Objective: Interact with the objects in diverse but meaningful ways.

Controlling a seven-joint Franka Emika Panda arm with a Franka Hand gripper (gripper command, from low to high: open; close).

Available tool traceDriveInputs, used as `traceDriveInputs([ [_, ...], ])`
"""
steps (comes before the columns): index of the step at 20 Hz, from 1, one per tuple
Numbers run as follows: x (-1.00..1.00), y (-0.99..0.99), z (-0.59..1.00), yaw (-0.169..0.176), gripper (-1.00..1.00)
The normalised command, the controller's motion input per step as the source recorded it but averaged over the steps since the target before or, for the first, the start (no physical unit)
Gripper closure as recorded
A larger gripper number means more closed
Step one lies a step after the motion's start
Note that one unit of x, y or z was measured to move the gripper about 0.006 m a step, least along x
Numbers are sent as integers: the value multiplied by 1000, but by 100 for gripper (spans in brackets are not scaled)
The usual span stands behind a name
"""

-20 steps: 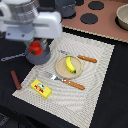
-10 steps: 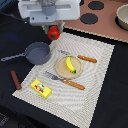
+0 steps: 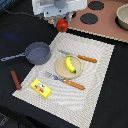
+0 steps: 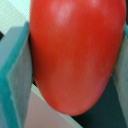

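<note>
The gripper [image 3: 62, 22] has carried the red tomato [image 4: 75, 52] from above the grey long-handled pan [image 3: 37, 52] to the striped mat's [image 3: 95, 85] far edge, jaws clamped on the tomato's sides. The pan now sits uncovered at the mat's exterior-view left edge.

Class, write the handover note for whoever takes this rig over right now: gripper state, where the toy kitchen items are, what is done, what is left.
Gripper: shut on the tomato, held above the mat's far edge.
Pan: empty, at the mat's exterior-view left edge.
Banana: on the round plate, between knife and fork.
Yellow block: near corner of mat.
Sausage: off the mat.
Done: tomato gripped.
Left: setting it down somewhere.
</note>
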Motion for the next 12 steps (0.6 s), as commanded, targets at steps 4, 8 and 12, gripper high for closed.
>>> traceDriveInputs([
  [4,-186,270,-211,117,100],
  [8,-201,389,-249,104,100],
  [12,-165,355,-316,100,100],
])
